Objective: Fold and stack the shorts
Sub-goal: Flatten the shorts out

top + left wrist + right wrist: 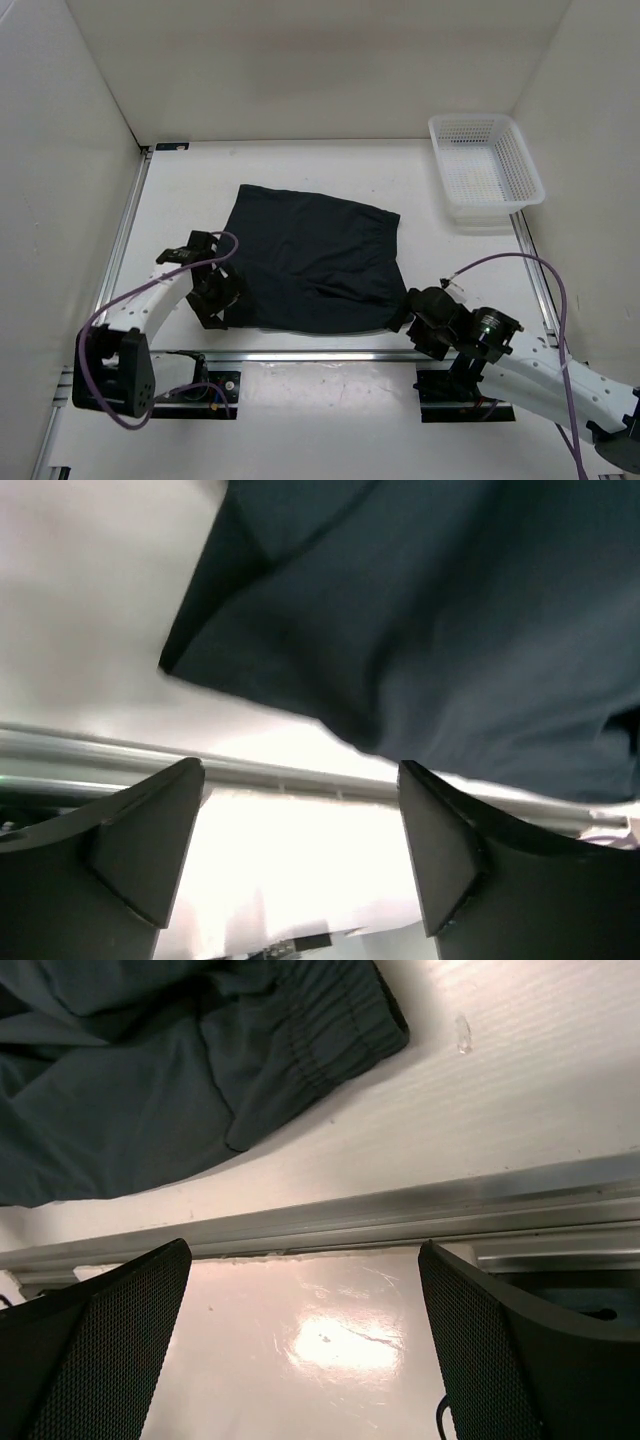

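White table (200, 190), white walls on three sides, metal rail (300, 355) along the near edge. Mid-table, spread mostly flat, near hem just short of that rail: shorts (315, 258), dark navy, gathered waistband at the near right corner, layers overlapping at the near left one. Off at the far right, well apart: white basket (470, 120).

Risk from here, by the look of it: pinching only the top layer at a corner, then lifting one ply and dragging the rest into a bunch. Or closing unevenly, one side ahead of the other, and skewing the fold. Also possible: fingertips snagging on the rail, so close to the hem.

Now the tools. Left gripper (222, 300) at the near left corner, jaws spread wide, nothing between them, cloth just beyond the tips in the wrist view. Right gripper (405, 318) at the near right corner beside the waistband, equally wide, empty, no visible contact with fabric.
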You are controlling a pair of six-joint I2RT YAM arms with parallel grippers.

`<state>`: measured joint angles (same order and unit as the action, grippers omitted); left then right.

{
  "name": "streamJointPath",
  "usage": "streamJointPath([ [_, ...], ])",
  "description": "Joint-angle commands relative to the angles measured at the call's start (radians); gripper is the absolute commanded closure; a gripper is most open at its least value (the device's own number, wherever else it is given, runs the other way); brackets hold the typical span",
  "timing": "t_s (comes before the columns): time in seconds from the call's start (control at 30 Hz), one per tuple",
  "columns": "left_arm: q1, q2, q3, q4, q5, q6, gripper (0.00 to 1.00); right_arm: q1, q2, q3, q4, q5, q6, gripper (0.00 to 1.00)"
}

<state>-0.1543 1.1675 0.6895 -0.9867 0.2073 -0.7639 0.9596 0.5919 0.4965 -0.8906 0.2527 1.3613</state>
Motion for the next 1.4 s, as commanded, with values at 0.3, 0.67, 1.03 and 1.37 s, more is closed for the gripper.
streamJointPath([
  [0.3,-0.013,0.3,0.102,0.177,-0.083,-0.009,0.32,-0.012,0.293,0.106,0.13,0.003,-0.027,0.01],
  [0.67,-0.013,0.244,0.197,0.116,-0.057,0.043,0.9,-0.125,0.224,0.034,0.174,-0.006,0.159,0.01],
  [1.03,-0.013,0.129,0.331,-0.012,-0.078,0.071,0.9,-0.125,0.088,-0.151,0.272,-0.04,0.481,0.05],
  [1.37,-0.013,0.129,0.34,-0.012,-0.078,0.071,0.9,-0.125,0.233,-0.214,0.502,0.002,0.458,0.21],
])
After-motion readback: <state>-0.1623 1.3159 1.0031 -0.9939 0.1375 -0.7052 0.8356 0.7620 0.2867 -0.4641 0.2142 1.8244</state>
